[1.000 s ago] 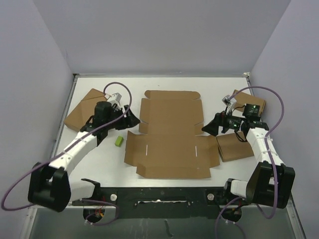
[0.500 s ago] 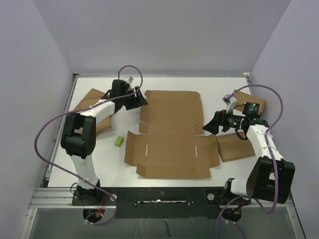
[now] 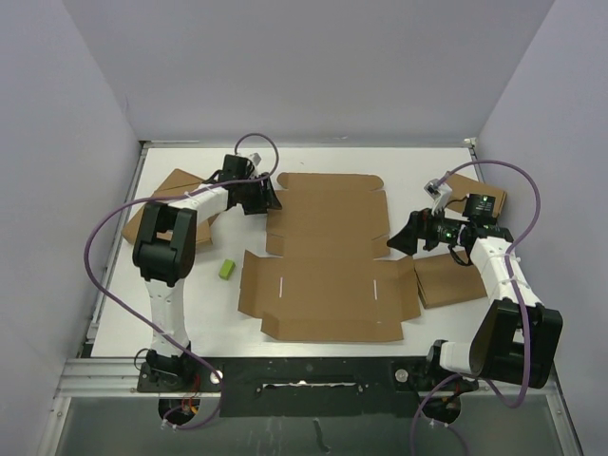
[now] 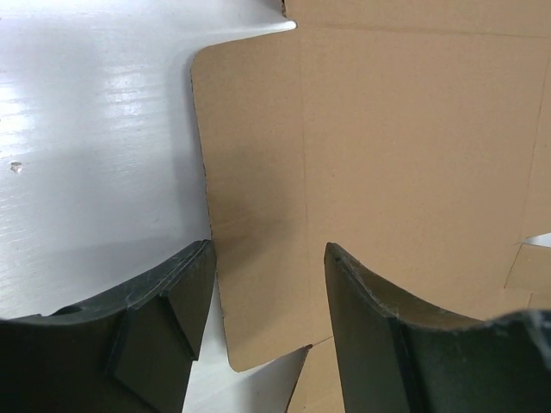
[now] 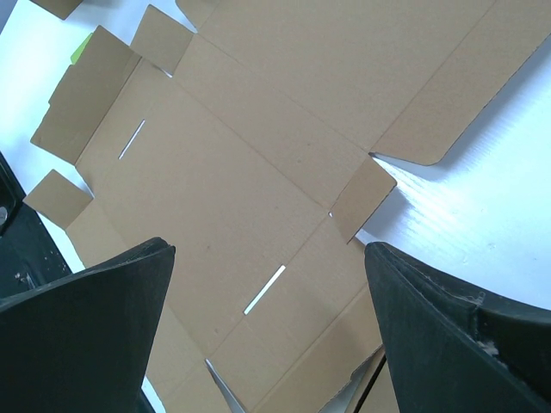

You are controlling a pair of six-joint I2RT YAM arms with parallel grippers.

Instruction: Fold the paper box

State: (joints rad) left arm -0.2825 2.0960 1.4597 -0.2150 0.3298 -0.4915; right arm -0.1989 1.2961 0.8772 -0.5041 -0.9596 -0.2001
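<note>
Flanking the paper box (image 3: 328, 256) lie a green block (image 3: 226, 270) and smaller boxes (image 3: 446, 280).

No text, label, brand, number or sign is readable; the box (image 3: 328, 256) is plain cardboard.

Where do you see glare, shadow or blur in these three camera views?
Left wrist: glare streaks on the white table, the left fingers dark and soft, the paper box sharp. Right wrist: strong glare on the table right of the box, the right fingers blurred silhouettes. Top external: even light, only faint shadows on the table.
</note>
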